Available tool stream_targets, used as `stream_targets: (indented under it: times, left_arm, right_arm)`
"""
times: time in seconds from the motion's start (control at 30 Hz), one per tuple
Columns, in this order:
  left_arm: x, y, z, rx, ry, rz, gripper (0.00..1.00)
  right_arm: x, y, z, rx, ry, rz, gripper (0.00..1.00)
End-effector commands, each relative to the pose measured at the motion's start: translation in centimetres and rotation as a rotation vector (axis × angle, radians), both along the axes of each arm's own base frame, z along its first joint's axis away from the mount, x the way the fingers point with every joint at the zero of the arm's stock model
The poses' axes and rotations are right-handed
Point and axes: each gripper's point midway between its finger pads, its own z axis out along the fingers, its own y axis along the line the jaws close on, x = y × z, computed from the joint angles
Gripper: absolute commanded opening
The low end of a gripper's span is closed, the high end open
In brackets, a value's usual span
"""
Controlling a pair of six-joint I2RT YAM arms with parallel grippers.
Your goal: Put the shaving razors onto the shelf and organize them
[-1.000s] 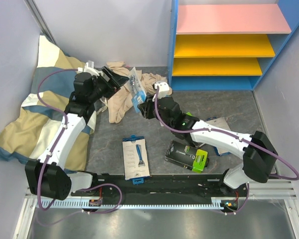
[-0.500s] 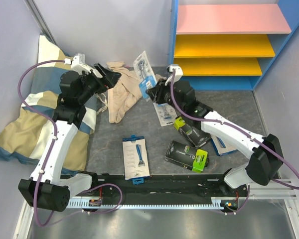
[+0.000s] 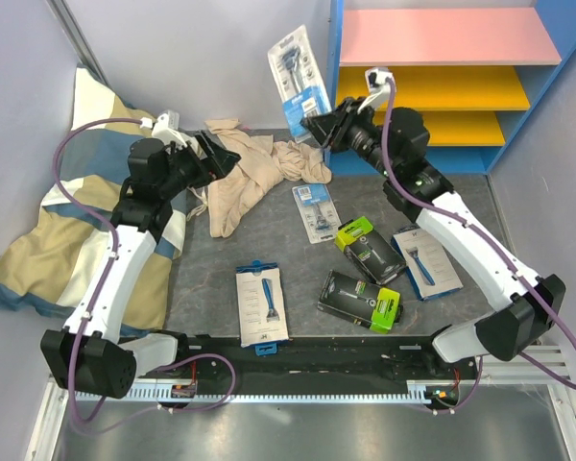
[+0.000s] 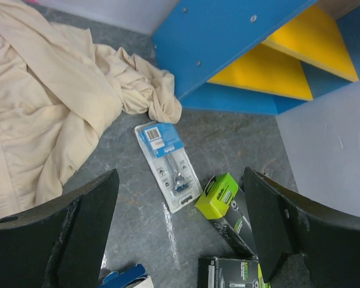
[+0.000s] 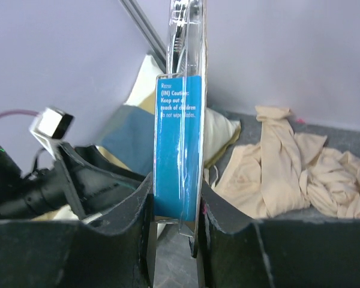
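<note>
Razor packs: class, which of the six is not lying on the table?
The clear blister pack on a blue card, clamped in the right tool; the other five lie flat.

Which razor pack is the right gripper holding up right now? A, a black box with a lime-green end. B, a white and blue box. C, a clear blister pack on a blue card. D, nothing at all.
C: the right gripper is shut on the blister pack, whose blue card stands pinched upright between the jaws in the right wrist view.
</note>
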Motion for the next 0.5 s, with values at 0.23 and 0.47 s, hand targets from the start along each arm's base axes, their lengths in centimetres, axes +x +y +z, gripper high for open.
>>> stream_targets:
  times: [0.23, 0.47]
  left_arm:
    - [-0.3, -0.6, -1.9, 0.017, 0.033, -0.057, 0.91]
    - [-0.2, -0.8, -3.2, 0.016, 0.063, -0.066, 0.9]
  right_arm:
    - [1.3, -5.0, 12.3, 0.154, -0.202, -0.047, 0.13]
    - [4.9, -9.2, 14.7, 0.207, -0.216, -0.098, 0.13]
